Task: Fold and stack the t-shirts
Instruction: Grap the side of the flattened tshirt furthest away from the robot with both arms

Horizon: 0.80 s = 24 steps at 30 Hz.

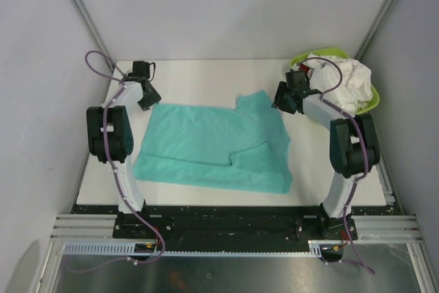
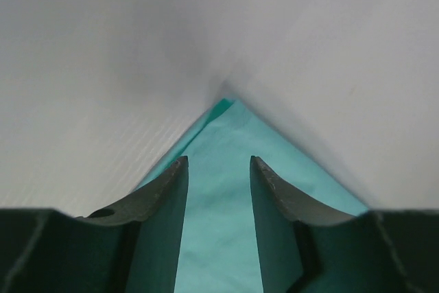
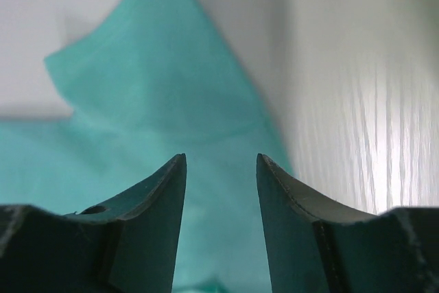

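Two grippers: left gripper (image 2: pixel 218 162) and right gripper (image 3: pixel 221 159), fingers parted about halfway, gripping nothing. One teal t-shirt (image 1: pixel 212 149) lies flat on the table (image 1: pixel 206 77) under both finger pairs. One green basin (image 1: pixel 328 51) sits behind the right fingers. White heap (image 1: pixel 346 79) inside, shirt count unclear.

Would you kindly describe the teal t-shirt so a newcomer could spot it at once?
Start at the white table. The teal t-shirt lies spread across its middle. Unlike the crumpled white clothes heaped in the lime-green basin at the far right corner, it lies flat and alone.
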Each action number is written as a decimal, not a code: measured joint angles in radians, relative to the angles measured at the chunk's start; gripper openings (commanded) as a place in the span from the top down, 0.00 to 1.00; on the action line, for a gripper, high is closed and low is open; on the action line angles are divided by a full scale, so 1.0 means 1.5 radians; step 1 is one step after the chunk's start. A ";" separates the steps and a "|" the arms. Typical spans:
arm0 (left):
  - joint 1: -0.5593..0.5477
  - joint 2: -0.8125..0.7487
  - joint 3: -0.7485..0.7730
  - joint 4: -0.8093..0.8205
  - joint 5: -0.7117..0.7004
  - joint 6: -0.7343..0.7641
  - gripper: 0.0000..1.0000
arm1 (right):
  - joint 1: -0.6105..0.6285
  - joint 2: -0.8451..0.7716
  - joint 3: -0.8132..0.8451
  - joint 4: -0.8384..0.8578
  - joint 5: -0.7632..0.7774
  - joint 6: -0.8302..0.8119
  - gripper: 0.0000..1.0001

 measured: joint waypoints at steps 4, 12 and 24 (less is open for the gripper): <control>0.000 0.067 0.040 -0.004 0.012 0.004 0.54 | -0.019 0.113 0.083 0.031 -0.006 -0.025 0.50; 0.000 0.099 0.089 -0.004 0.013 0.011 0.54 | -0.022 0.290 0.291 0.021 -0.006 -0.063 0.46; 0.000 0.135 0.133 -0.004 0.013 0.023 0.55 | 0.026 0.415 0.475 -0.055 0.043 -0.102 0.58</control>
